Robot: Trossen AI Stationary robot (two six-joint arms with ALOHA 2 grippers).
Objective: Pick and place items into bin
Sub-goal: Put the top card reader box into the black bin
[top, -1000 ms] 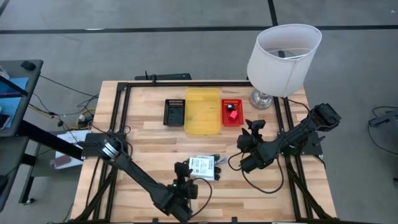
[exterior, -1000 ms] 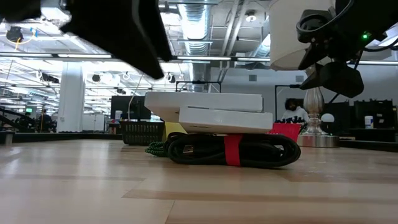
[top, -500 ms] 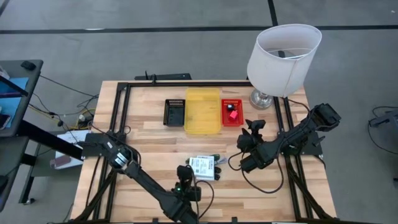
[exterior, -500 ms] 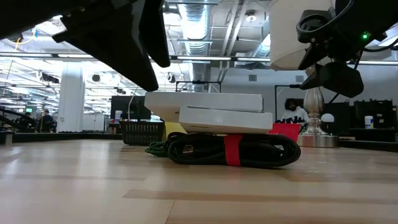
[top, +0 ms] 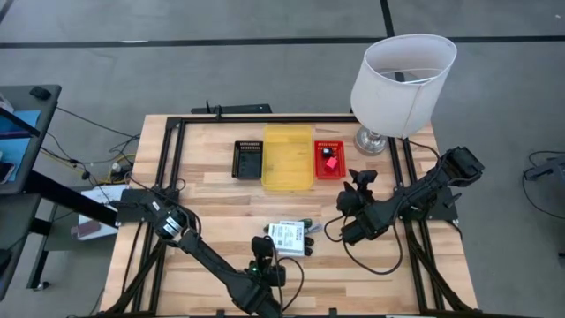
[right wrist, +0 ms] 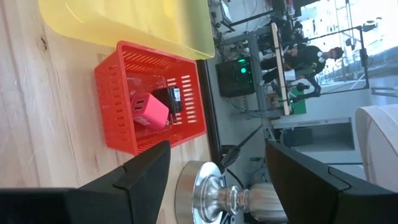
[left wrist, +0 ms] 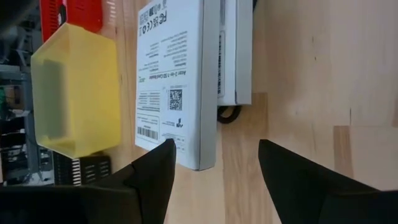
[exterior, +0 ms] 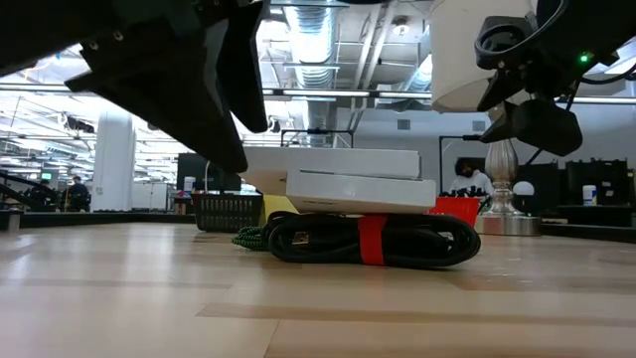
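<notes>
Hovering at the near edge of the wooden table [top: 221, 199], the left gripper [top: 262, 261] points at the stack of two white labelled packs [top: 286, 237], fingers [left wrist: 152, 171] spread apart with nothing between them; in the left wrist view the corner of the upper pack [left wrist: 174, 81] lies just ahead of the gap, not touched. Low view: the packs [exterior: 338, 177] rest on a coiled black cable [exterior: 373, 240] bound with a red strap [exterior: 371, 240]; a green-and-black braided piece [exterior: 247, 238] lies beside the coil, on the table.

Right gripper [top: 352, 205] hangs over the table right of the stack, well apart from it, fingers [right wrist: 140, 171] spread and empty, aimed toward the bins.

Bins sit in a row at the far side: black basket [top: 248, 159], yellow bin [top: 288, 157], red basket [top: 328, 160], each just beside the next. Red basket [right wrist: 152, 106] holds a pink-red block [right wrist: 149, 111] and a small black piece [right wrist: 169, 98]. White-shaded lamp [top: 403, 75] stands at the far right corner.
</notes>
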